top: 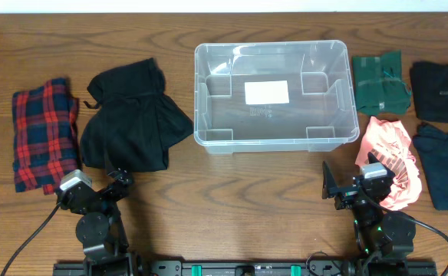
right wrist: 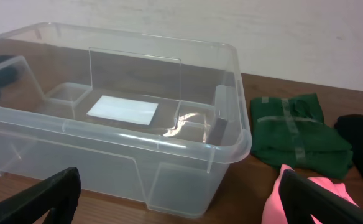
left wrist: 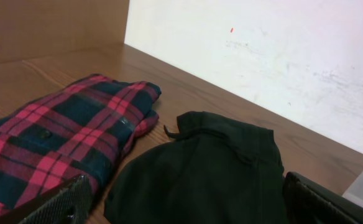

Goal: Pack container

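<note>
- At far centre: clear plastic container [top: 276,142], well apart from both pairs of fingers.
- Low at near left: left gripper [top: 119,179], fingers spread wide.
- Low at near right: right gripper [top: 343,188], fingers spread wide.

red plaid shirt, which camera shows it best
The overhead view: the red plaid shirt lies whole there, folded, left of a black garment. The left wrist view shows the shirt closer but cut off at the lower left. The right wrist view misses it.
</note>
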You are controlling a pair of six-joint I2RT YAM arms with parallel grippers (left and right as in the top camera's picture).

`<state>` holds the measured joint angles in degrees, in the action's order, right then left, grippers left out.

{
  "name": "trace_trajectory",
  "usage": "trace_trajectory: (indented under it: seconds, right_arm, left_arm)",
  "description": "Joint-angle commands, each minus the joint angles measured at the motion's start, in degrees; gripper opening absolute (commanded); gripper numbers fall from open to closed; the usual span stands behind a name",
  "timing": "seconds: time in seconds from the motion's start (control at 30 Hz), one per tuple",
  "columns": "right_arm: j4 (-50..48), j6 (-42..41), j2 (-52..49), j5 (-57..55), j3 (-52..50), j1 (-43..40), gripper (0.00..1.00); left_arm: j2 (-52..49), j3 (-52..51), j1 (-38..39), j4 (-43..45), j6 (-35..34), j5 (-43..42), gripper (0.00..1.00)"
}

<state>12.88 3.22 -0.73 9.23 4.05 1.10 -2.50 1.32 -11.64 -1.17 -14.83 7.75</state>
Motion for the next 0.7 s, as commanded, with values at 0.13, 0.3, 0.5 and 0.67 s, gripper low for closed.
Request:
trace_trajectory:
  seconds: [0.13, 0.3, 0.5, 0.67]
  right_arm:
    - [1.2, 0.7, 0.1, 1.3, 0.4, 0.4, 0.99]
    - [1.2, 0.7, 0.1, 1.3, 0.4, 0.4, 0.99]
    - [1.2, 0.7, 0.1, 1.3, 0.4, 0.4, 0.99]
    - [1.2, 0.7, 0.1, 1.3, 0.4, 0.4, 0.99]
  left_arm:
    - [0.0, -1.0, 0.2, -2.2, -0.2, 1.9, 0.98]
    - [0.0, -1.0, 0.2, -2.2, -0.2, 1.9, 0.98]
    - [0.0, -1.0, 0.2, -2.2, -0.2, 1.9, 0.98]
    - [0.0, -1.0, 0.2, -2.2, -0.2, 1.9, 0.98]
